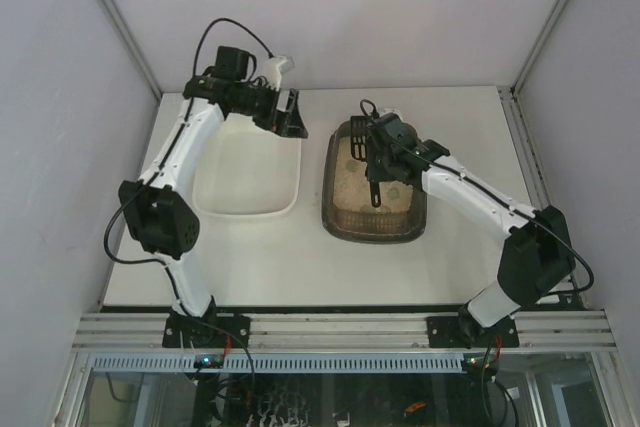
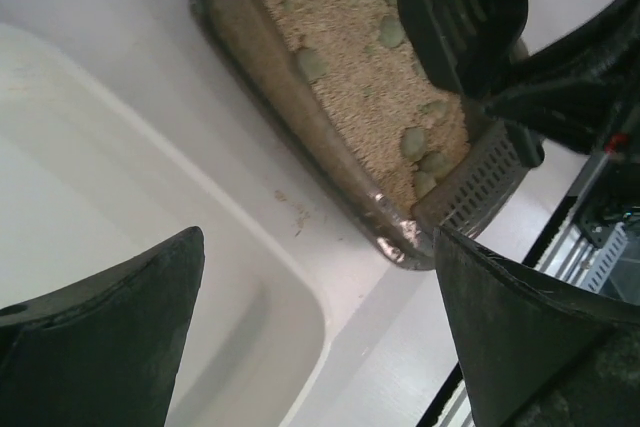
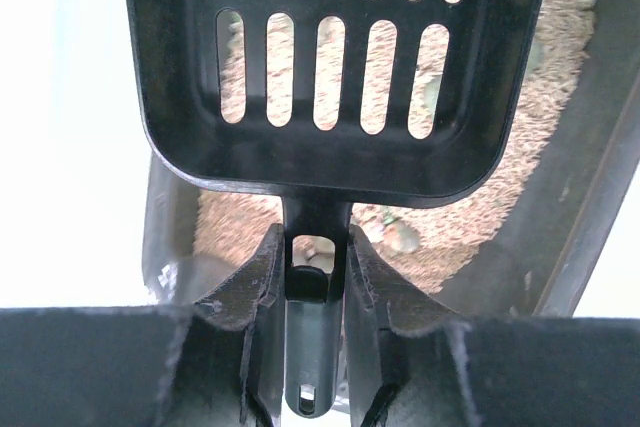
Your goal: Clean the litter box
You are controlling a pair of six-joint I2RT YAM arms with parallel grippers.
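One scoop [image 3: 330, 162] pinched at its handle by right hand [image 3: 318, 252], poised just above box [image 1: 375, 236] mid-bench [image 1: 300, 272], long axis near-to-far; left hand [image 1: 288, 119] gaping, empty, farther off toward far-left corner.

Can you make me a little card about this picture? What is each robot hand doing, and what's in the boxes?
left gripper: open wide, holding nothing, near the white tray
right gripper: shut on the handle of the black slotted scoop
scoop: held over the litter box, looks empty
litter box: dark tray with beige litter and several greenish-grey lumps
white tray: beside the litter box, on the left arm's side, looks empty
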